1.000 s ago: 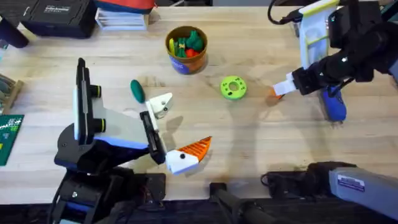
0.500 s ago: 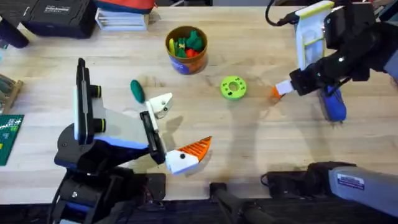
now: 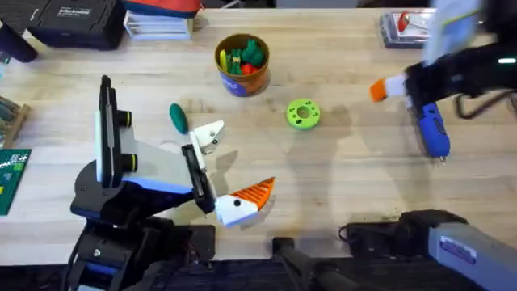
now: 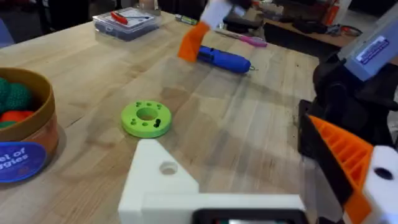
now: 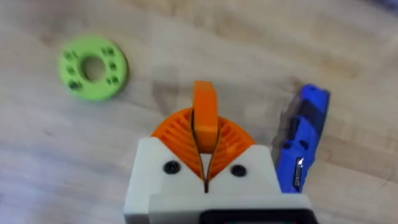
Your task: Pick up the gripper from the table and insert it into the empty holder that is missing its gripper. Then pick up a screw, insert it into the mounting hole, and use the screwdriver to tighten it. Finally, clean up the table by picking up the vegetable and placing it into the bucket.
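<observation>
Light wooden planks of the table (image 3: 339, 178) run across the overhead view, where the right gripper (image 3: 380, 89) hangs lifted over the far right side, its white fingers with orange pads pinching the gripper (image 3: 376, 90), an orange plastic wedge-shaped fingertip. Just beside it lies the screwdriver (image 3: 432, 133), a blue pen-shaped electric tool, flat on the wood. A flat lime-green round disc (image 3: 303, 114) sits near the middle. Farther back stands the bucket (image 3: 241, 65), a small round pot with yellow rim and blue wall, holding bright toy pieces. The vegetable (image 3: 178, 118), a small dark green oblong toy, lies on the table to the left of the disc, near the holder (image 3: 210, 136), the white plastic finger block of the white-and-black arm's claw.

From the left wrist, the left gripper (image 4: 261, 186) stands spread, one finger bare white, the other carrying an orange ribbed pad. Beyond it are the lime-green disc (image 4: 147, 118), the bucket's rim (image 4: 37, 118), the blue screwdriver (image 4: 224, 60) and the raised orange fingertip (image 4: 191, 41).

From the right wrist, the orange pads (image 5: 171, 134) press together on the orange fingertip (image 5: 204, 118), above the table, with the screwdriver (image 5: 301, 146) and disc (image 5: 93, 67) below.
</observation>
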Tool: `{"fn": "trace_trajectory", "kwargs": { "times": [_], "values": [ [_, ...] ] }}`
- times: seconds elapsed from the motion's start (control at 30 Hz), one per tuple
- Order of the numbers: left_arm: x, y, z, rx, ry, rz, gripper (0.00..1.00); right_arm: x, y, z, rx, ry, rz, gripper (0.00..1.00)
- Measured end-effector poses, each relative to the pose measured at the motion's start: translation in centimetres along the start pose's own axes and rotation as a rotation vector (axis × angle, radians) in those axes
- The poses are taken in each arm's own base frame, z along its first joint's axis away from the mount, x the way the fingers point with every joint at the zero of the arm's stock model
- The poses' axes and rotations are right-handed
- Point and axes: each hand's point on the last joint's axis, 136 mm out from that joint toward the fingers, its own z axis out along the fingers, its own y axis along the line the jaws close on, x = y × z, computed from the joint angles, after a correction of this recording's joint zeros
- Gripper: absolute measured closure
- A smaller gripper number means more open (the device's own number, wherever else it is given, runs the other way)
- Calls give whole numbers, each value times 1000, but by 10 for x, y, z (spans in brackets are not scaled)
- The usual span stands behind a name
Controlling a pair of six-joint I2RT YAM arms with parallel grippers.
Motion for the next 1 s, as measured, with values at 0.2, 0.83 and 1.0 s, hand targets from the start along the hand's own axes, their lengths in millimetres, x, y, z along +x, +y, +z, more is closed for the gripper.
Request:
{"fn": "trace_trajectory", "kwargs": {
  "times": [0.2, 0.83, 1.0],
  "values": [
    [0, 0, 0, 0, 0, 0, 16, -18, 19, -64, -71, -278, 100, 994],
    [0, 0, 0, -1, 0, 0, 15, -9, 201, -20, -1035, -51, 491, 994],
    [0, 0, 0, -1, 0, 0, 15, -18, 240, -22, -1175, 17, 457, 994]
  ]
}}
